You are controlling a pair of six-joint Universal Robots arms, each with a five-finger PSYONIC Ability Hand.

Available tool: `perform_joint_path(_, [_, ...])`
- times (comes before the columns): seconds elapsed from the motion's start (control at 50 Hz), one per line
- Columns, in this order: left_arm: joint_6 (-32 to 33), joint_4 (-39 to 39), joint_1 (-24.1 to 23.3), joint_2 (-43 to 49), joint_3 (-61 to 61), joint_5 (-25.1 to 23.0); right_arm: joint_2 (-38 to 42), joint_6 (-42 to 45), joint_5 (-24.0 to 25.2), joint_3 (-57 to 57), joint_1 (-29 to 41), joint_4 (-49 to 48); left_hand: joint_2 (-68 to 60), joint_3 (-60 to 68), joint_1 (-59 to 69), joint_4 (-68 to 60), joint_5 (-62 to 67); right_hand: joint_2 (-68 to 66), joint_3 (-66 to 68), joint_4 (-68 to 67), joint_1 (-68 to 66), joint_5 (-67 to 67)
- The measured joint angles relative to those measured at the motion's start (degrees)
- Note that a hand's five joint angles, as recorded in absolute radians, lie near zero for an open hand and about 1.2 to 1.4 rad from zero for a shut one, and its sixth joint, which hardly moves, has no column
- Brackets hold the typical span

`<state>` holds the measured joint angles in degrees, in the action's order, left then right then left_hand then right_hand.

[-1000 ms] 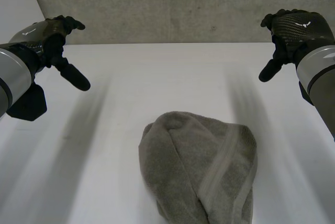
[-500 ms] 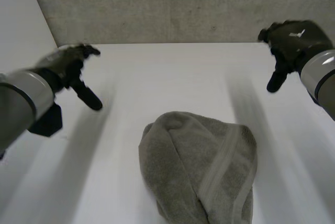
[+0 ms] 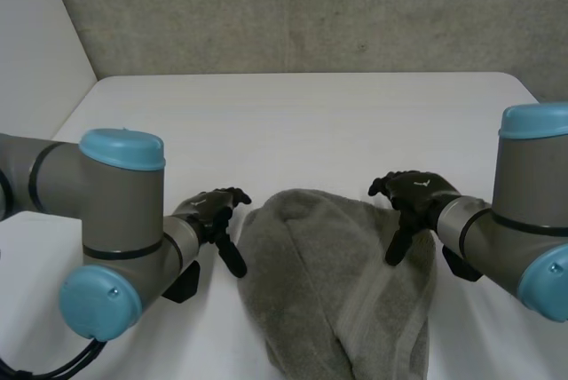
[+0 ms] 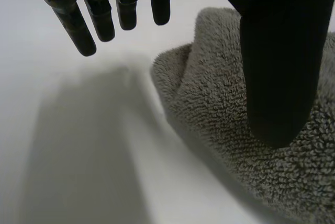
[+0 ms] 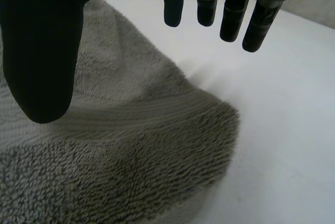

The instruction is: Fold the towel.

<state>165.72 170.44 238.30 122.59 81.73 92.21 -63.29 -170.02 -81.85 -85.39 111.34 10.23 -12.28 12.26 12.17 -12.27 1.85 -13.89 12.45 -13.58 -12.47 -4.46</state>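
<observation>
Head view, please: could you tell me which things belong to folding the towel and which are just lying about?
Belongs to the job: grey towel, bunched; left hand, open at one edge; right hand, open at the opposite edge.
Just there: white table; concrete wall.

The white table (image 3: pixel 302 122), smooth and matte, runs back to a grey concrete wall (image 3: pixel 311 7) and carries one grey-green terry towel (image 3: pixel 337 282), which lies on its near part in a rumpled, loosely bunched heap, a flat woven band running down its right half.
</observation>
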Motion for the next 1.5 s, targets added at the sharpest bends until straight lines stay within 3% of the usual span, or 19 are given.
perform_joint_path(0.14, [0.2,1.1,-0.7,3.2,-1.8,-0.7,2.3,-0.4,1.3,-0.9,1.5,-1.6,-6.0,5.8,6.2,-5.9,6.3,-0.7,1.9,-0.8,-0.6,-0.8])
perform_joint_path(0.18, [0.2,1.1,-1.0,4.1,-2.6,-0.8,3.0,-0.9,1.6,-1.0,2.2,-1.8,-12.8,12.4,13.5,-12.5,12.9,-4.6,6.6,-5.0,-3.6,-4.5])
perform_joint_path(0.2, [0.2,1.1,-1.1,4.4,-2.9,-0.8,3.4,-1.3,1.7,-1.0,2.7,-2.0,-15.5,14.8,15.8,-14.8,15.2,-14.8,16.4,-15.3,-12.7,-13.8])
perform_joint_path(0.22, [0.2,1.1,-1.2,4.6,-3.1,-0.8,3.6,-1.5,1.8,-1.0,2.9,-2.2,-19.5,19.6,19.0,-18.4,18.5,-14.8,16.4,-15.3,-12.7,-13.8])
perform_joint_path(0.24, [0.3,1.1,-1.4,4.9,-3.4,-0.8,3.7,-1.7,1.8,-0.9,3.1,-2.4,-23.7,23.7,24.6,-23.8,23.7,-29.1,29.2,-28.0,-24.5,-25.3])
perform_joint_path(0.26, [0.3,1.1,-1.4,5.0,-3.6,-0.8,3.9,-2.0,1.9,-0.9,3.4,-2.8,-35.9,35.9,37.6,-35.3,35.6,-33.0,33.9,-31.9,-27.5,-28.9])
perform_joint_path(0.28, [0.3,1.1,-1.7,5.1,-4.0,-0.7,4.0,-2.3,1.9,-0.8,3.7,-3.3,-39.9,40.0,40.6,-40.0,39.7,-45.4,46.2,-44.3,-37.1,-40.6])
perform_joint_path(0.32, [0.4,1.2,-1.9,5.1,-4.7,-0.6,4.0,-2.5,1.9,-0.6,4.0,-4.7,-51.1,50.5,50.8,-50.6,50.8,-52.2,52.7,-51.8,-42.0,-48.0])
perform_joint_path(0.46, [1.8,2.2,-2.5,4.3,-10.0,0.6,3.2,-1.8,2.1,4.1,4.1,-8.1,-56.1,56.0,53.8,-56.2,55.5,-53.4,54.8,-54.4,-42.8,-50.9])
perform_joint_path(0.6, [8.8,4.3,-2.2,1.7,-25.0,5.3,0.5,1.6,1.6,18.8,3.6,-11.1,-57.1,57.1,54.5,-57.2,56.4,-53.4,55.3,-54.6,-42.8,-51.2])
perform_joint_path(0.64, [12.9,7.3,-1.8,0.2,-32.1,7.5,-1.2,3.6,1.4,23.8,3.4,-15.9,-57.1,57.1,54.7,-57.3,56.4,-53.4,55.3,-54.6,-42.8,-51.3])
perform_joint_path(0.76, [19.7,16.9,-0.7,-4.3,-37.1,9.7,-4.8,6.5,1.8,25.0,3.3,-31.5,-57.2,57.2,54.8,-57.4,56.6,-53.4,55.3,-54.6,-42.8,-51.3])
perform_joint_path(0.84, [22.2,22.6,-0.2,-8.0,-30.6,9.8,-6.0,7.7,3.4,20.5,3.4,-36.8,-57.2,57.2,54.8,-57.5,56.6,-53.4,55.3,-54.6,-42.8,-51.4])
perform_joint_path(0.96, [22.9,24.9,-0.3,-10.0,-13.2,9.5,-4.5,10.6,7.5,13.0,3.9,-31.1,-57.3,57.3,54.9,-57.5,56.6,-53.4,55.5,-54.6,-42.8,-51.5])
perform_joint_path(1.12, [22.3,25.3,-0.3,-5.2,7.4,10.3,1.1,22.7,10.9,2.7,4.0,-24.7,-57.3,57.3,54.9,-57.5,56.6,-53.4,55.6,-54.7,-42.8,-51.5])
perform_joint_path(1.26, [21.9,23.9,-1.1,-2.7,15.6,12.2,4.0,33.0,10.4,-2.9,3.4,-20.2,-57.3,57.3,54.9,-57.5,56.6,-53.4,55.6,-54.8,-42.8,-51.5])
perform_joint_path(1.48, [21.7,16.4,-6.1,-7.8,19.4,13.2,0.0,34.5,10.2,-3.3,3.0,-6.4,-55.5,55.5,54.9,-55.7,56.4,-53.4,55.6,-54.8,-42.8,-51.6])
perform_joint_path(1.5, [21.6,14.7,-6.7,-8.8,19.5,13.3,-0.7,34.4,10.2,-3.3,2.8,-4.4,-48.2,49.2,48.6,-49.2,49.6,-45.0,46.8,-47.1,-37.0,-45.2])
